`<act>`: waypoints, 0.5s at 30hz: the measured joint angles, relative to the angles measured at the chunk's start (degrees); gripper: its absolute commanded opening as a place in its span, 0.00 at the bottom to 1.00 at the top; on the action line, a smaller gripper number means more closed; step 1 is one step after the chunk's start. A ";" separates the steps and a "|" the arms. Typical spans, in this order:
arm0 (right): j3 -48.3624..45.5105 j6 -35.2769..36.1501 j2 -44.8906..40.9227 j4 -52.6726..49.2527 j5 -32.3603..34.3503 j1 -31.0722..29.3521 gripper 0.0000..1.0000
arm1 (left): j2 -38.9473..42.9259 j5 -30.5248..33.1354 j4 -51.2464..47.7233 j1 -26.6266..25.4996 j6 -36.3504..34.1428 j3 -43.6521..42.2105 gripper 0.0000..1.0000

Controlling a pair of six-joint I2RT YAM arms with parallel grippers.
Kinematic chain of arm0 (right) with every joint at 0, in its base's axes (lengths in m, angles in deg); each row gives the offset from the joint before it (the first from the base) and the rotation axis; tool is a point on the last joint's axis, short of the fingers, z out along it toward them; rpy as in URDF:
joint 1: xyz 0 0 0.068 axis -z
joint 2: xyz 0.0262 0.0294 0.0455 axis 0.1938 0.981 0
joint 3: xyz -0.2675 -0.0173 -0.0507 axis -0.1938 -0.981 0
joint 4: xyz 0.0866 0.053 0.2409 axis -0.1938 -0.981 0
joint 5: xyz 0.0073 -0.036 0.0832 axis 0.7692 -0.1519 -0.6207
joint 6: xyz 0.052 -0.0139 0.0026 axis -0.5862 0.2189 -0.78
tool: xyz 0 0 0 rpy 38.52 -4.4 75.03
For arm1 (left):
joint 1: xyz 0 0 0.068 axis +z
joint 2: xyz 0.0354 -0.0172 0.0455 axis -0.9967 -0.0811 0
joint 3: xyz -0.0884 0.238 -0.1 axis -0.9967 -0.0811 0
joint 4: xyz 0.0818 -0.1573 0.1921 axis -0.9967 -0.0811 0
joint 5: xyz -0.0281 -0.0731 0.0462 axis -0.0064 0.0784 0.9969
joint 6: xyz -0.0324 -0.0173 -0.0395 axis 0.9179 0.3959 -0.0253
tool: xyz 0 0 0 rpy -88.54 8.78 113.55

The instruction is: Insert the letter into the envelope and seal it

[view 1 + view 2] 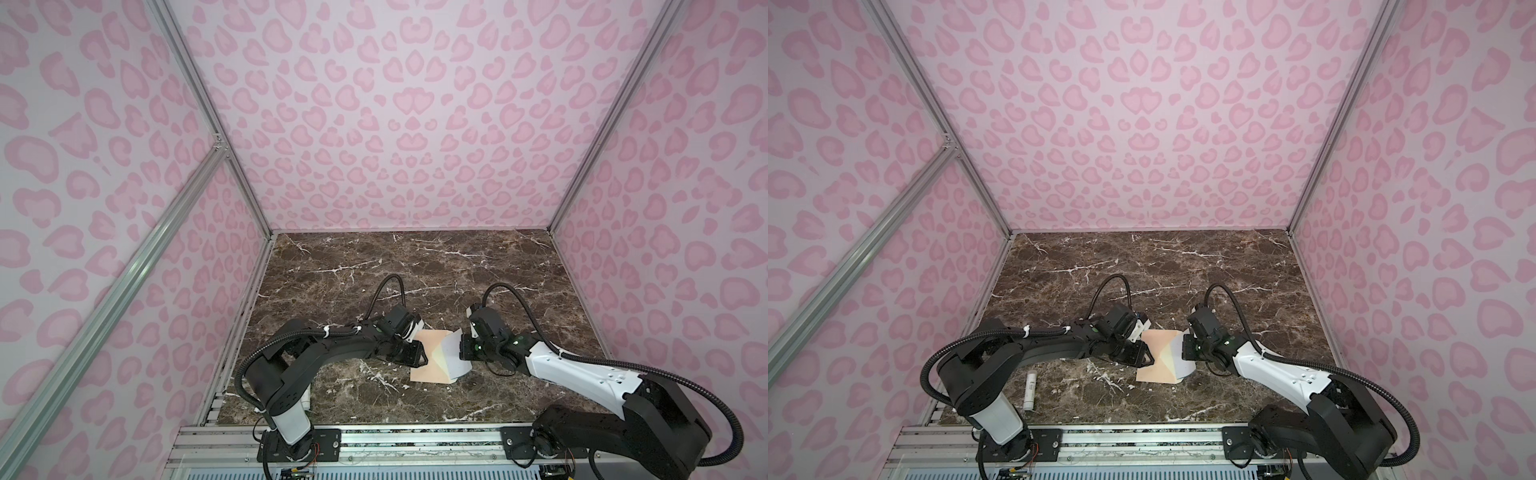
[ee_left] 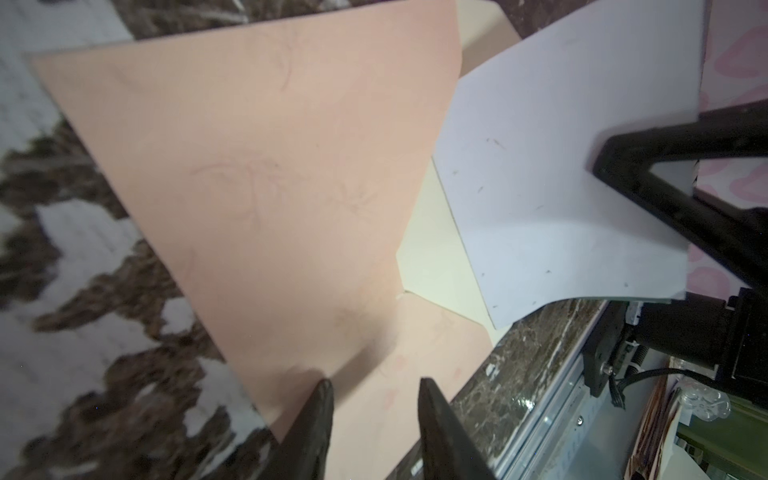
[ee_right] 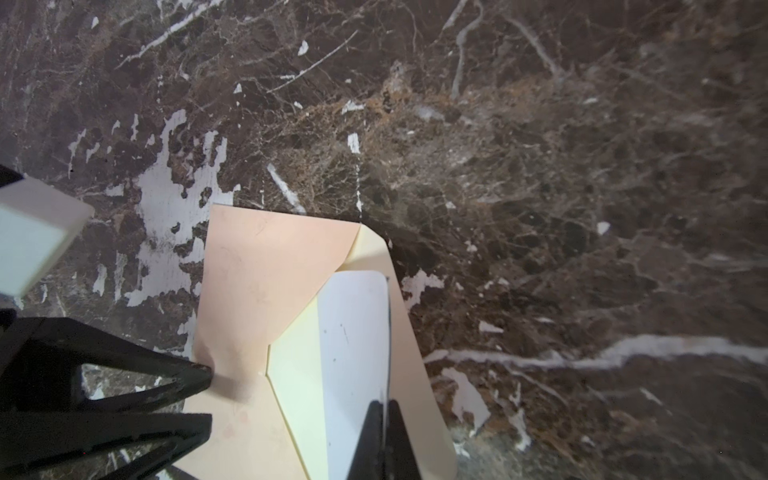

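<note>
Status: mid-insertion, nothing finished. The envelope (image 1: pixel 424 368) lies on the marble table (image 1: pixel 415 266) with its mouth toward my right arm and its pale inner side (image 3: pixel 293 374) facing up. My right gripper (image 3: pixel 381 406) has its jaws together, clamped on one end of the letter (image 3: pixel 353 332). The card hangs at a slant with a slight bow, its free end down over the pale inner side at the mouth. In the left wrist view a strip of pale paper shows between the letter's leading edge and the peach front panel (image 2: pixel 270 187). So I judge the card is lined up at the pocket, not in it yet. My left gripper (image 2: pixel 374 384) sits at the opposite edge of the envelope, fingers apart with a gap far wider than a sheet, so no pinch. One tip presses into the peach paper and dents it, and the panel there looks raised off the back layer. Done: letter in hand, envelope open and steadied, card at the mouth. Left: slide the card fully under the front panel, release, fold the flap over, seal. A white tube (image 1: pixel 1030 390) lies near the table's front-left, well apart from the envelope. It's probably glue for the seal, and nothing is touching it. Likely snag: the bowed card catches the panel edge instead of going under it.
</note>
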 measured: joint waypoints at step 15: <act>-0.83 0.46 1.01 1.73 1.55 -2.91 0.00 | 0.02 -0.26 0.04 0.04 -0.15 -0.04 0.39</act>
